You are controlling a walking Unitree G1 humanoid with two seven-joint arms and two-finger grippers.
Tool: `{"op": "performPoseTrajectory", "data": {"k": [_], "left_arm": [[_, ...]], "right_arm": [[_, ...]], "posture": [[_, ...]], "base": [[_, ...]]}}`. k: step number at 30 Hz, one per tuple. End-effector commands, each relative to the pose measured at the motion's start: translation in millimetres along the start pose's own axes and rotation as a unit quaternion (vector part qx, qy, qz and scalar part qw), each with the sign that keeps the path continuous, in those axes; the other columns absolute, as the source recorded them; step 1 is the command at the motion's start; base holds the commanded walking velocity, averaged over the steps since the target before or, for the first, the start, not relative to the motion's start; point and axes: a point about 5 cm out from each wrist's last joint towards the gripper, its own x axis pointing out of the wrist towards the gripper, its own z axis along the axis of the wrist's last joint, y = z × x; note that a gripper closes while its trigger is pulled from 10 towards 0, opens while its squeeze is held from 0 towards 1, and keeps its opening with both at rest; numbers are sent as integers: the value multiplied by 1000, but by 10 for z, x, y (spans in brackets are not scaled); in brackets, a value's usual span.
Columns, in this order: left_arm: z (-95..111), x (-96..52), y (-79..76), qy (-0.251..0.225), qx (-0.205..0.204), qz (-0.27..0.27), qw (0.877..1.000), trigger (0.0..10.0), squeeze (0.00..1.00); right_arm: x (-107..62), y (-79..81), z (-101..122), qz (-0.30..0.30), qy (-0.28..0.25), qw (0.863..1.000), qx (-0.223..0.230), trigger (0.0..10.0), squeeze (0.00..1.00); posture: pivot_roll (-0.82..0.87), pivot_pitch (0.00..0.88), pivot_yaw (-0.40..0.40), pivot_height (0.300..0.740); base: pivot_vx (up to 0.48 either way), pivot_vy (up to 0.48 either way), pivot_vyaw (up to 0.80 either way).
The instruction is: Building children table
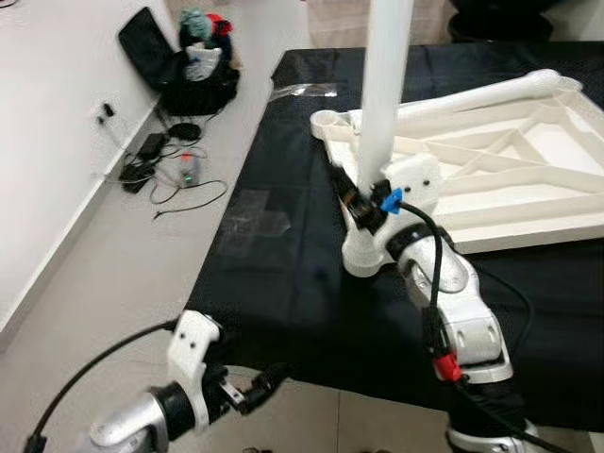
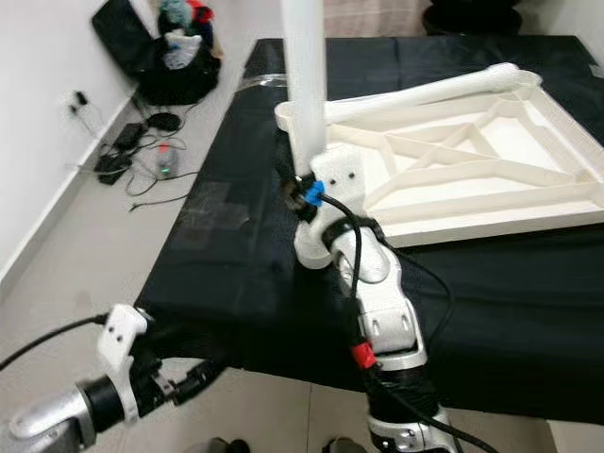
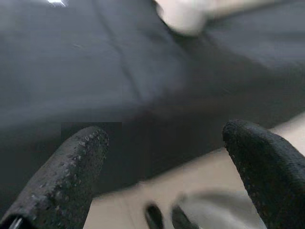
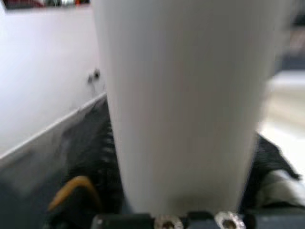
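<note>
Now your right hand (image 1: pixel 363 203) grasping the upright white leg (image 1: pixel 385 94) at the frame (image 1: pixel 528 160) corner on the black worktop (image 1: pixel 283 274), your left hand (image 3: pixel 167 157) released, fingers apart, low off the worktop's near edge, bag (image 1: pixel 189 66) and cables (image 1: pixel 160 170) on the floor.

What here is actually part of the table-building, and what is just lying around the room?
Part of the job:
- white table leg, upright, held by the right pincer
- upside-down white tabletop on the black-covered surface
- left pincer, open, low at the near edge

Just lying about:
- black bag of clothes by the wall
- cables and chargers on the floor
</note>
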Motion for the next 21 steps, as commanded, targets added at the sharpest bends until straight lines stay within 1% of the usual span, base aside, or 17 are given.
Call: {"op": "performPoseTrajectory", "data": {"k": [1,2,4,6,7,8,10,11,12,13,14,16,17,18,19,20,21], "left_arm": [[54,16,68,-33,3,34,999,10000,0],[88,24,83,-52,3,46,998,10000,0],[108,27,88,-61,3,52,997,10000,0],[115,7,23,-71,13,55,996,10000,0],[115,7,23,-71,13,55,996,10000,0],[115,6,-9,-76,19,53,996,10000,0],[115,6,-9,-76,19,53,996,10000,0],[115,6,-28,-79,22,52,995,10000,0],[114,7,-51,-85,26,50,995,10000,0],[120,7,-76,-91,27,48,994,10000,0],[127,8,-98,-97,27,46,994,10000,0],[127,8,-98,-97,27,46,994,10000,0],[134,9,-114,-101,27,43,994,10000,0],[134,9,-114,-101,27,43,994,10000,0],[140,8,-128,-105,27,43,993,10000,0],[140,8,-128,-105,27,43,993,10000,0],[155,-3,-166,-109,33,39,993,10000,0]], "right_arm": [[12,-6,29,18,-11,1000,10,10000,1000],[22,-36,33,26,-13,1000,10,10000,1000],[28,-58,37,31,-15,999,9,10000,1000],[54,-146,59,47,-19,999,-2,10000,1000],[54,-146,59,47,-19,999,-2,10000,1000],[62,-195,69,63,-19,998,-11,10000,1000],[62,-195,69,63,-19,998,-11,10000,1000],[65,-230,77,82,-19,996,-16,10000,1000],[70,-274,89,115,-19,993,-19,10000,890],[69,-344,120,157,-18,987,-25,10000,78],[64,-414,156,190,-18,981,-26,10000,0],[64,-414,156,190,-18,981,-26,10000,0],[64,-484,194,215,-19,976,-26,10000,0],[64,-484,194,215,-19,976,-26,10000,0],[75,-552,236,237,-19,971,-26,10000,0],[75,-552,236,237,-19,971,-26,10000,0],[105,-647,377,286,-30,958,-19,10000,0]], "posture": [[12,133,65,740],[10,136,63,740],[10,137,63,740],[13,149,57,740],[13,149,57,740],[17,157,53,740],[17,157,53,740],[19,162,49,740],[22,170,45,740],[28,186,37,740],[34,195,32,740],[34,195,32,740],[35,198,30,740],[35,198,30,740],[39,203,26,740],[39,203,26,740],[46,220,20,740]], "base": [[0,0,0],[0,0,0],[0,0,0],[0,0,0],[0,0,0],[0,0,0],[0,0,0],[0,0,0],[0,0,0],[0,0,0],[0,0,0],[0,0,0],[0,0,0],[0,0,0],[0,0,0],[0,0,0],[0,0,0]]}}
